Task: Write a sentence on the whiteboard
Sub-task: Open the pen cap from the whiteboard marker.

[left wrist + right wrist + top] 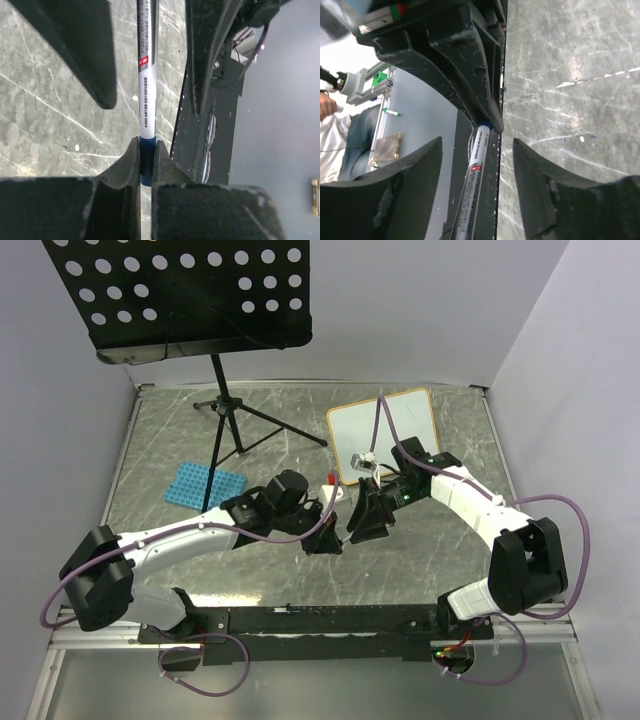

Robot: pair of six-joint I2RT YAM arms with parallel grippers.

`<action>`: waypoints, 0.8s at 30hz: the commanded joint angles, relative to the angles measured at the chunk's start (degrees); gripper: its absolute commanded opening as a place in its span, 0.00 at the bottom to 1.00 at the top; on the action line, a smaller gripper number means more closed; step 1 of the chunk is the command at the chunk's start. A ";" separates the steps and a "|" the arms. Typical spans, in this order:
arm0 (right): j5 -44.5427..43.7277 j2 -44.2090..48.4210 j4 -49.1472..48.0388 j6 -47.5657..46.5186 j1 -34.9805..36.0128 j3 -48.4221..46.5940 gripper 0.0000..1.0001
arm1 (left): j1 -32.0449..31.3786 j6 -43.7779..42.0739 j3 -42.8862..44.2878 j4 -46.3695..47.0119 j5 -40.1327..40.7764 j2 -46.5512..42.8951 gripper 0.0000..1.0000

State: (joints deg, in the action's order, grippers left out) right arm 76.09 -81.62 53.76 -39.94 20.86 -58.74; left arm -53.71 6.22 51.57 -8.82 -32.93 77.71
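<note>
The whiteboard (385, 435), white with an orange-tan frame, lies at the back right of the table. No blue sentence shows on it. My left gripper (146, 155) is shut on the blue end of a white marker (147, 90), which points away from it. My right gripper (477, 150) is open, with its fingers (85, 50) on either side of the marker barrel (472, 185) and apart from it. In the top view the two grippers meet at mid-table, left (327, 537) and right (368, 517), just in front of the whiteboard. The marker is partly hidden between them there.
A black perforated music stand (180, 295) on a tripod (225, 410) stands at the back left. A blue perforated rack (205, 485) lies behind the left arm. Purple cables loop round both arms. The table's front rail (320, 620) runs below.
</note>
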 commanded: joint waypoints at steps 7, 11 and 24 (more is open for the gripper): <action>1.42 3.49 -8.23 6.37 0.49 1.35 0.50 | 0.01 8.11 -4.90 11.62 1.90 -2.30 0.01; 1.78 2.44 -7.00 5.49 0.49 0.82 0.42 | 0.10 8.63 -4.99 12.16 2.34 -2.13 0.01; 1.51 2.26 -6.47 4.96 0.41 0.47 0.24 | 1.24 9.51 -5.96 14.00 2.78 -3.18 0.01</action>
State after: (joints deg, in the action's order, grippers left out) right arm 75.66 -79.85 47.03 -34.22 20.86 -57.28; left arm -53.54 14.81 45.91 1.13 -30.79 76.20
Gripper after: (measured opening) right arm 0.270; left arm 0.072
